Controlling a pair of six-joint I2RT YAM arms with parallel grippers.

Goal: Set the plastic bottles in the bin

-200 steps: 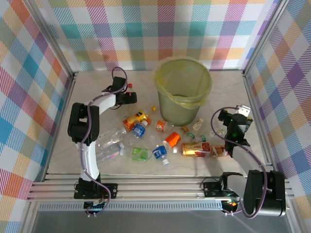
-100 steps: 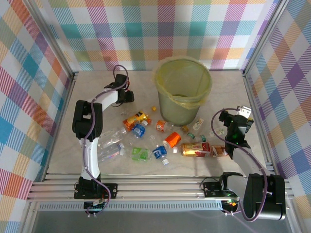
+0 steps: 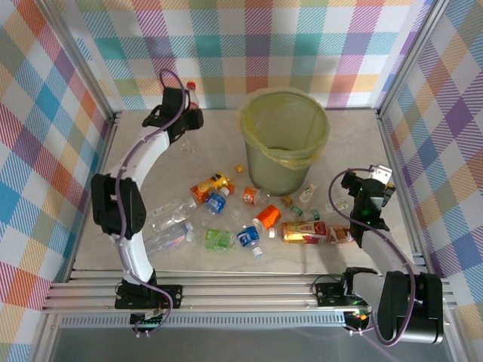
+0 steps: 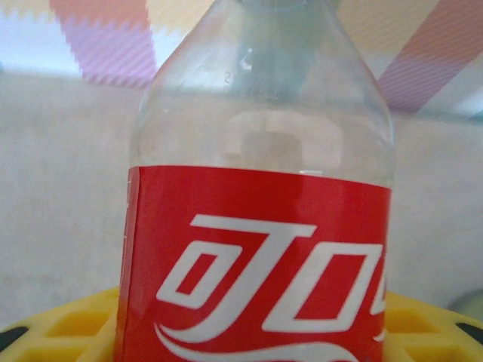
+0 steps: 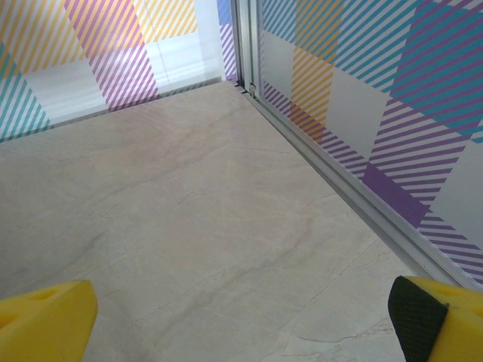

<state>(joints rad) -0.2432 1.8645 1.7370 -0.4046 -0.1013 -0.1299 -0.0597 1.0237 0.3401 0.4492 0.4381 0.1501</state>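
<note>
Top external view: the left pincer (image 3: 183,115) is seen at the far left of the bench (image 3: 355,143), close to the checked back wall (image 3: 226,53). It is closed on a red-labelled bottle (image 3: 191,89). This bottle is held upright with its red cap upward, to the left of the bin (image 3: 287,170) and apart from it. In the left wrist view its clear shoulder and white-lettered label are seen between the yellow fingers (image 4: 68,324). The bin is placed at the far middle of the bench. The other plastic bottles (image 3: 266,216) are scattered on the bench in front of it. The right pincer (image 3: 367,197) is found at the right side. Its jaws are opened wide, and only bare bench is seen between them.
</note>
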